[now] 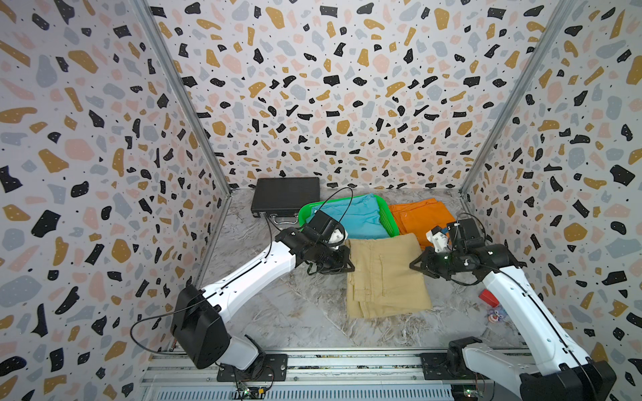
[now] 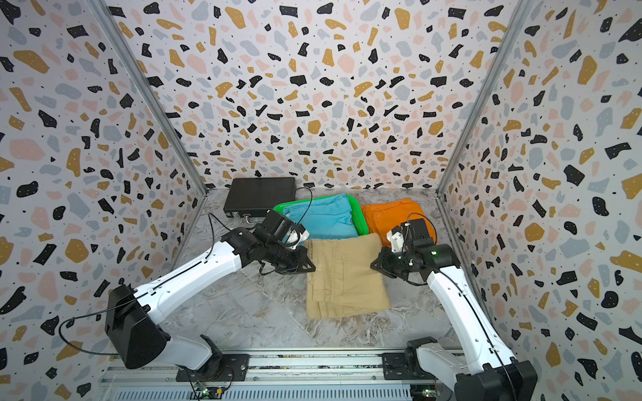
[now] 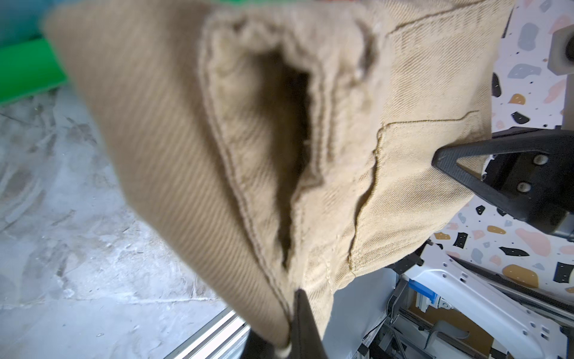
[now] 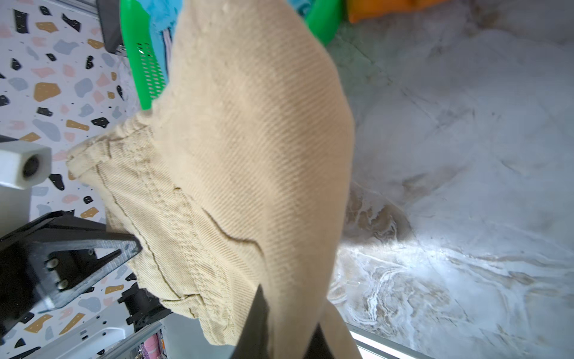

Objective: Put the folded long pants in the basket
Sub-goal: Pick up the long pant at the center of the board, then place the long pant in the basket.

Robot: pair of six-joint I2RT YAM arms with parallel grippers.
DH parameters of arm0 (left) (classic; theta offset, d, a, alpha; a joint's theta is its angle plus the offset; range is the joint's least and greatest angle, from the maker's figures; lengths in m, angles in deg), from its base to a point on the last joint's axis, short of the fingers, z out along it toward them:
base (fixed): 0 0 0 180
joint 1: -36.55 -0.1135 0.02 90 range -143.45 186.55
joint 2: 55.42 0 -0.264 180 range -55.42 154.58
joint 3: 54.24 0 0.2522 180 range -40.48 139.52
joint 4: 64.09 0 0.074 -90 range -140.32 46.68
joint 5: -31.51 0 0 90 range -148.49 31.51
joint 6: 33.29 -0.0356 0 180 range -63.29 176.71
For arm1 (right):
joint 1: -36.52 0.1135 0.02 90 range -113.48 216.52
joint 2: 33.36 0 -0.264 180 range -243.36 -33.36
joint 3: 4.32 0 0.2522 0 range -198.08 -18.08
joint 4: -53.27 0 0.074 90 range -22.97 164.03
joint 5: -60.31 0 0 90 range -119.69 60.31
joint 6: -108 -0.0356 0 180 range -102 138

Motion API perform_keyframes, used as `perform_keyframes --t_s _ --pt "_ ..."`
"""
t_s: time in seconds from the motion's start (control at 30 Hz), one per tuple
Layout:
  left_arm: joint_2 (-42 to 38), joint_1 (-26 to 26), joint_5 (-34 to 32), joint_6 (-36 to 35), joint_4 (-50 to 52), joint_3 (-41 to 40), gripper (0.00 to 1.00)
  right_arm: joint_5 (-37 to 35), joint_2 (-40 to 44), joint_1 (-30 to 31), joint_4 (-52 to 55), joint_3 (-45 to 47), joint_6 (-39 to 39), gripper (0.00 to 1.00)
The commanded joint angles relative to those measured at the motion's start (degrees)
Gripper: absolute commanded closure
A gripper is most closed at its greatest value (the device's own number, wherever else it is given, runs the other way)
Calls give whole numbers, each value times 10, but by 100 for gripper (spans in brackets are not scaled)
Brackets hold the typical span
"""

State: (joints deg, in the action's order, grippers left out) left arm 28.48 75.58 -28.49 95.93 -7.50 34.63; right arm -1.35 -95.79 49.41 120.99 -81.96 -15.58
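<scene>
Left gripper [image 1: 348, 268] clenched on the left side edge of the khaki pants [image 1: 385, 274]; right gripper [image 1: 413, 264] likewise clamped on the opposite side edge, so the garment spans between the two arms; both wrist views show twill pinched between the dark fingers, the layers gaping open at the hem and the cloth bellying away from each grip.

Khaki pants: on the robot's side of the basket [image 1: 303, 210], far edge reaching the basket's near rim, not yet inside; whether the near end is clear of the table cannot be told.

Teal pants [image 1: 357, 215]: already in the basket, filling most of it; a sliver of striped trim [image 4: 166, 37] shows beside them in the right wrist view.

Orange pants [image 1: 420, 215]: on the table just beside the basket's right wall.

Black case [image 1: 285, 194]: just beside the basket's far-left corner; no part of the task.

Handling (judgement): light, soft, limp cotton; not fragile, not slippery; folded layers liable to slide apart and sag between the grips; best taken at both side edges, through every layer, and kept taut.
</scene>
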Motion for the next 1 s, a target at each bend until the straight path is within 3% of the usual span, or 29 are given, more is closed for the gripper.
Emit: perform_keyframes --t_s 0.0,0.3,0.43,0.67,0.8,0.97 --pt "2 -22 23 -5 26 50 100 15 -26 0 10 -81 24 100" --pt "92 -141 54 -47 28 175 100 23 -227 -1 -46 -293 48 100" --pt "166 -187 65 -65 39 249 100 46 -322 0 -102 -375 21 100" --pt "301 -245 97 -78 60 380 100 66 -480 4 -107 -525 19 100" --pt "349 -269 101 -71 70 406 100 76 -550 8 -103 -571 9 100" --pt "365 -276 93 -75 74 381 100 72 -602 13 -86 -579 12 100"
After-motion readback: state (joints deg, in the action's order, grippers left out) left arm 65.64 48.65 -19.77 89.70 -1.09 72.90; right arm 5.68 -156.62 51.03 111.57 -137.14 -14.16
